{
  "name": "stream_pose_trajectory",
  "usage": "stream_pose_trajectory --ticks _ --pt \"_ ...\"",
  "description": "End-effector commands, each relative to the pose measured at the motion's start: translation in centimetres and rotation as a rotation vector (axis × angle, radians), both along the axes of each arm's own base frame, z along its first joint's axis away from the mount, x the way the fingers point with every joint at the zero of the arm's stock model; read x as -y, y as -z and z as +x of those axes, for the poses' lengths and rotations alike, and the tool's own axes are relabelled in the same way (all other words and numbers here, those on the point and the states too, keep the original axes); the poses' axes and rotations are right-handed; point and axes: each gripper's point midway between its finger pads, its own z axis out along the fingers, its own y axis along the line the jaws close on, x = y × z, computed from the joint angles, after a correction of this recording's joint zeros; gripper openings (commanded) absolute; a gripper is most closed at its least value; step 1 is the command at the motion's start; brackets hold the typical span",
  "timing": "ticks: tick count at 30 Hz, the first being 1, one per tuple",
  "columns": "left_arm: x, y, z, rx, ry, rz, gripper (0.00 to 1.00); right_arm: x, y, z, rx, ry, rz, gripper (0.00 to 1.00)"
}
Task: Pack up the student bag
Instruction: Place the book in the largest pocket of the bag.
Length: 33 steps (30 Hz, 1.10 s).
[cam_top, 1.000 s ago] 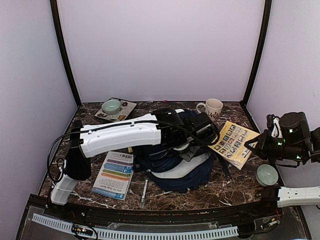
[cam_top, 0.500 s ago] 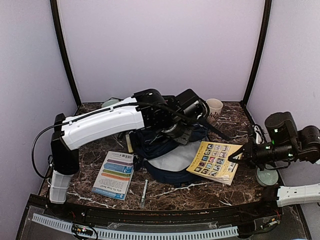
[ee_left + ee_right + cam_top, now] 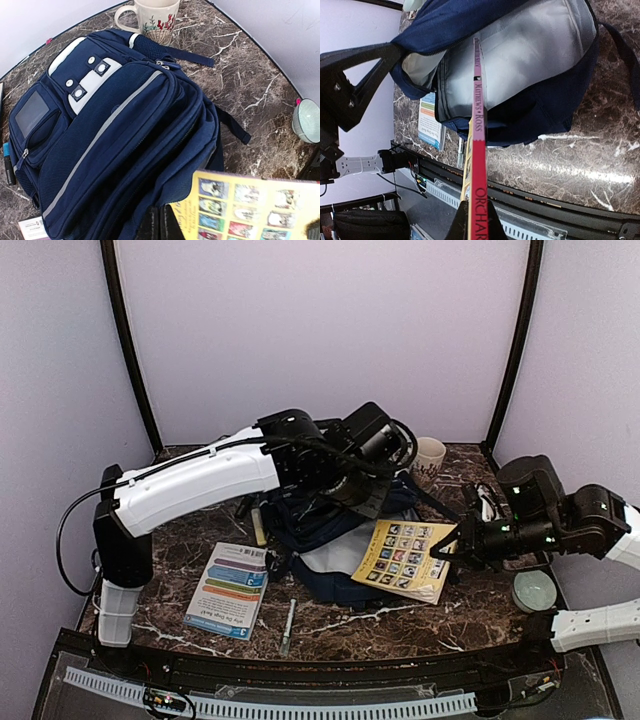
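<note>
Mid-table, the bag's mouth is held wide and a book is lined up to go in.

On the dark marble table (image 3: 250, 90) lies the navy-blue fabric student bag (image 3: 115, 130). The left gripper (image 3: 160, 222) is pinched tight on its upper flap, hoisting it so the pale grey lining gapes toward the right side. The right gripper (image 3: 472, 222) is clamped hard on the spine end of a thin yellow picture book (image 3: 478, 110), carried edge-on with its far end aimed straight at that opening. That slim presentation, I reckon, lets it slip between the walls rather than snag the zip. The book's leading edge sits over the lip, and by my judgement it's not yet down inside.
</note>
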Motion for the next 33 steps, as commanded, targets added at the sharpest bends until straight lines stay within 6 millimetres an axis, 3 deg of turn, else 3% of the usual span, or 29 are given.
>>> stream_pose_trajectory --ticks 1,7,10,17,26,33 --pt "0.2 -8.3 -0.3 0.084 0.029 -0.225 0.00 -0.2 -3.5 3.4 0.166 0.061 0.084 0.00" --pt "1.0 -9.6 -0.9 0.085 0.084 -0.272 0.00 -1.2 -3.8 7.2 0.187 0.127 0.220 0.00" --pt "1.0 -10.1 -1.1 0.089 0.095 -0.284 0.00 -1.8 -2.9 9.1 0.130 0.187 0.308 0.00" --pt "1.2 -11.1 -1.5 0.083 0.114 -0.323 0.00 -4.1 -1.7 11.1 0.094 0.223 0.501 0.00" --pt "1.1 -11.5 -1.5 0.092 0.120 -0.330 0.00 -2.1 -1.6 12.4 0.194 0.348 0.529 0.00" --pt "1.1 -11.2 -1.4 0.100 0.126 -0.317 0.00 -0.5 0.7 11.8 0.180 0.404 0.503 0.00"
